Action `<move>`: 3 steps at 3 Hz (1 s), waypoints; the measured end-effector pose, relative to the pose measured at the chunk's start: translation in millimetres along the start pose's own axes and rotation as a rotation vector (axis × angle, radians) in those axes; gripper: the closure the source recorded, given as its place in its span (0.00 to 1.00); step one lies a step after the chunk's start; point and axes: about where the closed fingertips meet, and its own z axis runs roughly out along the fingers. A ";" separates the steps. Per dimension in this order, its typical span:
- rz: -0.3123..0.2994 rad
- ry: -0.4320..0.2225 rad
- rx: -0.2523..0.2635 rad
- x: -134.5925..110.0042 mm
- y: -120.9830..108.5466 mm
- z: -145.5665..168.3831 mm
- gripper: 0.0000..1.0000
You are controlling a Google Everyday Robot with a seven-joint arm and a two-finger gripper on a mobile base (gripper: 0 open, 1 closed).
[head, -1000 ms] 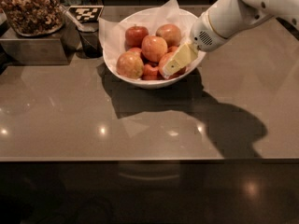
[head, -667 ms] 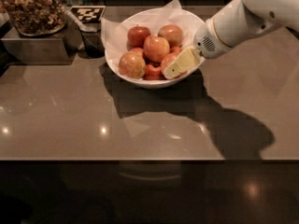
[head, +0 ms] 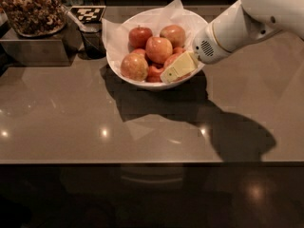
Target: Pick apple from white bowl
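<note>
Leaning in from the right, the gripper (head: 178,68) hung at the white bowl's (head: 135,81) near-right rim, beside the apples (head: 158,49); whether it gripped anything, I couldn't tell.

The one camera looks down from high up at the front of the brown counter (head: 71,122), and it faces across it toward the back. It is fairly close, so the white bowl (head: 137,81) shows in the upper middle of the view. The arm (head: 237,27) comes in from the top right, and the gripper (head: 172,72) is over the bowl's right side.
</note>
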 end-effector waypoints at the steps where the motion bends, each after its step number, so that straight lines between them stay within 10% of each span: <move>1: 0.019 -0.022 -0.012 -9.4 11.6 3.6 0.31; 3: 0.036 -0.024 -0.017 -10.1 27.3 12.1 0.78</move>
